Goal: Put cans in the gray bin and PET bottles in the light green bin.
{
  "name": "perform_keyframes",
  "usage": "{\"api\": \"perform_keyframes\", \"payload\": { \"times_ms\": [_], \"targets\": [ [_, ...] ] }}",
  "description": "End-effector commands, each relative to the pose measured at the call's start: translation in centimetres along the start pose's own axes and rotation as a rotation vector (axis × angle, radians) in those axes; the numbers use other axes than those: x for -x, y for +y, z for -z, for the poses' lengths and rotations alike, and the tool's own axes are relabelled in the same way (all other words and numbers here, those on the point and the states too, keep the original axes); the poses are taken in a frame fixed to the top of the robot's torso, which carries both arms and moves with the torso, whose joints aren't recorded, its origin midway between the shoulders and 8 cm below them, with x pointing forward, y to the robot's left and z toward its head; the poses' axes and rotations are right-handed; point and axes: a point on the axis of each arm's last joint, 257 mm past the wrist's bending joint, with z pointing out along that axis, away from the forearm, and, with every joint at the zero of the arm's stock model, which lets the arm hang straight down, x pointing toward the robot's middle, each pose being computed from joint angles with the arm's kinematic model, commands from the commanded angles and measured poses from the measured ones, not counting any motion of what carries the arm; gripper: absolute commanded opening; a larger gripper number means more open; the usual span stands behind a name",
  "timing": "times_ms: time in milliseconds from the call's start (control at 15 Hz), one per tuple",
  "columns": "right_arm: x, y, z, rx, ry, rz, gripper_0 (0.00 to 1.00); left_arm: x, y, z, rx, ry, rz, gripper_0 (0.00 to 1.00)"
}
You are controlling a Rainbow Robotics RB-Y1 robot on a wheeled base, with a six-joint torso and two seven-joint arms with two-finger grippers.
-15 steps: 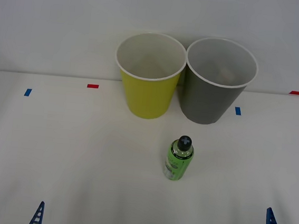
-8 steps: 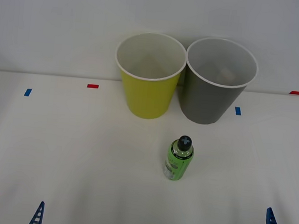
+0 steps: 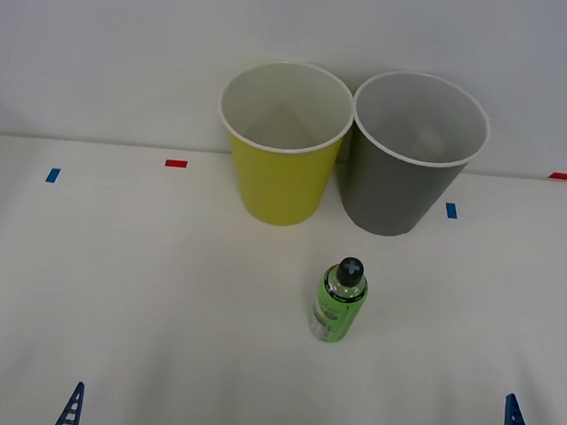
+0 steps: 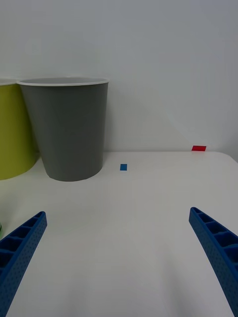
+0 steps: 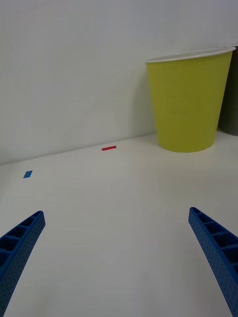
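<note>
Both sets of fingers point(image 3: 20, 396) point(image 4: 119, 257) spread apart, well short of the upright green bottle point(image 3: 339, 301).

No readable text anywhere. The green bottle point(image 3: 338, 306), centre of the front view, has a green-and-white label with print too small to read.

We see our left gripper point(image 5: 119, 257) and right gripper point(image 4: 119, 257): blue plastic fingers point(image 4: 215, 250), ribbed with open cells, tapering to points.
</note>
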Motion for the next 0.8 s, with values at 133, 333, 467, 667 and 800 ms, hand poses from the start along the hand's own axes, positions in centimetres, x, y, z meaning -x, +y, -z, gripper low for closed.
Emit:
{"api": "perform_keyframes", "payload": {
  "times_ms": [133, 333, 467, 667, 800],
  "targets": [
    [0.0, 0.0, 0.0, 0.000, 0.000, 0.000, 1.00, 0.0, 0.0, 0.0, 0.000, 0.000, 0.000, 1.00],
    [0.0, 0.0, 0.0, 0.000, 0.000, 0.000, 1.00, 0.0, 0.0, 0.0, 0.000, 0.000, 0.000, 1.00],
    [-3.0, 0.3, 0.9, -0.023, 0.063, -0.039, 1.00, 0.0, 0.0, 0.0, 0.000, 0.000, 0.000, 1.00],
    [-2.1, 1.5, 0.5, -0.011, 0.014, -0.107, 1.00, 0.0, 0.0, 0.0, 0.000, 0.000, 0.000, 1.00],
    [-1.5, 2.4, 0.5, 0.033, -0.004, -0.077, 1.00, 0.0, 0.0, 0.0, 0.000, 0.000, 0.000, 1.00]
  ]
}}
